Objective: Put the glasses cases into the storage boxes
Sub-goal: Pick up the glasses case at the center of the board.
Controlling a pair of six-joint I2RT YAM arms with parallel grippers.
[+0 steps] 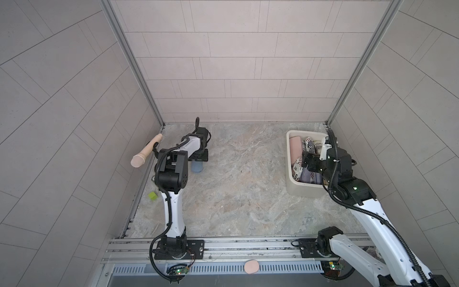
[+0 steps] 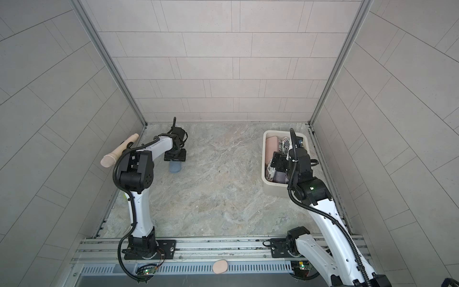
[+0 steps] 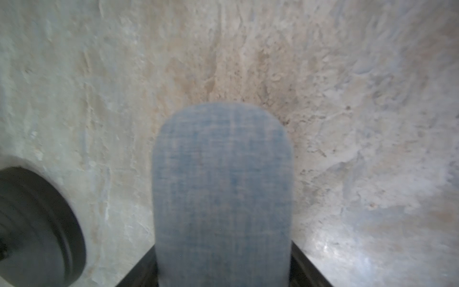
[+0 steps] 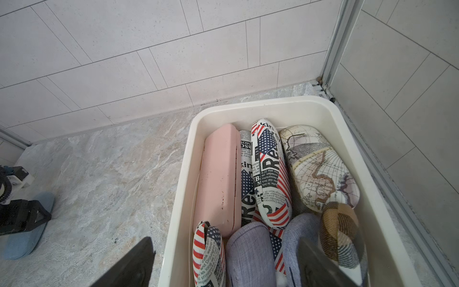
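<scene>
Where the marbled, stone-patterned bench [image 1: 236, 198] meets the far right corner of the tiled enclosure [image 1: 223, 62], the storage box [image 1: 304, 190] stands. It is a cream-white plastic tub with rounded corners and a rolled rim, well apart from the one glasses case outside it. That blue case [image 1: 198, 169], an oblong with rounded ends and a woven, denim-like cover, lies flat on the bench at the far left. The left end effector [image 1: 198, 157] sits directly over it. In the left wrist view its dark jaws flank the case on both long sides; whether they press on it cannot be told. The right end effector [image 1: 308, 162] hangs at the tub with jaws spread wide and empty; in the right wrist view one jaw is outside the left wall and one is over the contents. The tub is packed. It holds a smooth pink hard case [image 4: 221, 179] along the left wall, flag-and-newsprint cases [image 4: 270, 174] beside it, and a glossy map-print case [image 4: 320, 166] toward the right wall. It also holds two grey-lilac fabric cases [image 4: 248, 253] and a brown-striped case [image 4: 340, 233] partly behind a jaw. Near the left arm, a beige rolling-pin-shaped rod [image 1: 146, 151] leans on the left wall and a small green block [image 1: 153, 196] lies on the bench. A pink rounded pad [image 1: 251, 266] lies on the slotted front rail.
</scene>
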